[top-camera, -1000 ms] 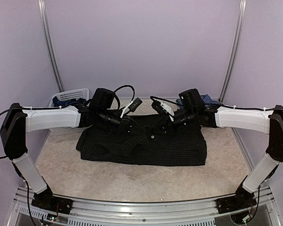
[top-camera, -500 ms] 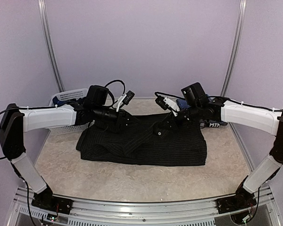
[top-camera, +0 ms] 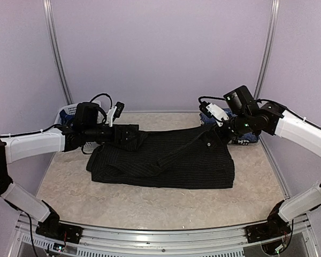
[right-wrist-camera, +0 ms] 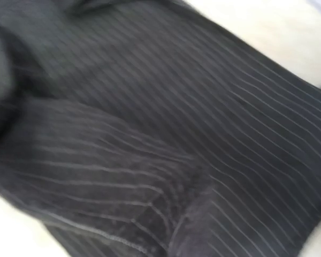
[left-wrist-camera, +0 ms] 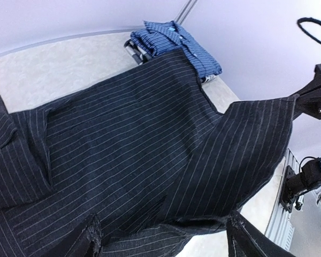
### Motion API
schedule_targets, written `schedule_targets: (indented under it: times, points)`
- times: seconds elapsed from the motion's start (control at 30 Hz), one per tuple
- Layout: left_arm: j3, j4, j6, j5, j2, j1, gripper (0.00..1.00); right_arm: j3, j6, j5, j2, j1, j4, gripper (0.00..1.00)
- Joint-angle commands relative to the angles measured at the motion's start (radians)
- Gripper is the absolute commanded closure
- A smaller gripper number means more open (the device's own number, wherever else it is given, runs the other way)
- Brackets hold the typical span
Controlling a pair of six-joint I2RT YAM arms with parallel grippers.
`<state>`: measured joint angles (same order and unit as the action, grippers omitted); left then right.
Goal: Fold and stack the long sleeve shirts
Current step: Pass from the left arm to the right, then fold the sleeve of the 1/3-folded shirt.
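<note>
Pinches an edge of the black shirt [top-camera: 166,166] in closed right fingers [left-wrist-camera: 309,103] and holds it up off the bench [top-camera: 150,209], likely to draw it across for a fold. Spreads the left fingers [left-wrist-camera: 88,243] wide over the flat cloth, gripping nothing. Shows a folded blue shirt [left-wrist-camera: 174,40] beyond, at the far right, probably the stack's base.

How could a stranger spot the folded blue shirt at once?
On the pale speckled tabletop a black pinstriped cloth shirt lies spread out. At its far right corner sits the blue-and-white patterned cloth shirt, folded small, unlike its neighbour.
</note>
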<state>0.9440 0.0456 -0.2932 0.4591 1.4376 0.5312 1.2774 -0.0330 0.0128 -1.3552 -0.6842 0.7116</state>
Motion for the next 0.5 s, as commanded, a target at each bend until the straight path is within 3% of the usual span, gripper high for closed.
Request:
schedule_targets:
  times: [0.0, 0.13, 0.47]
  points:
    - [-0.041, -0.085, -0.035, -0.136, -0.027, 0.017, 0.24, -0.023, 0.046, -0.211, -0.021, -0.005, 0.126, 1.0]
    - [-0.083, -0.108, -0.031, -0.28, -0.058, 0.048, 0.24, -0.005, 0.121, -0.175, -0.08, -0.005, 0.239, 1.0]
    - [-0.176, -0.087, -0.042, -0.451, -0.088, 0.116, 0.24, 0.054, 0.158, 0.171, -0.086, 0.008, 0.28, 1.0]
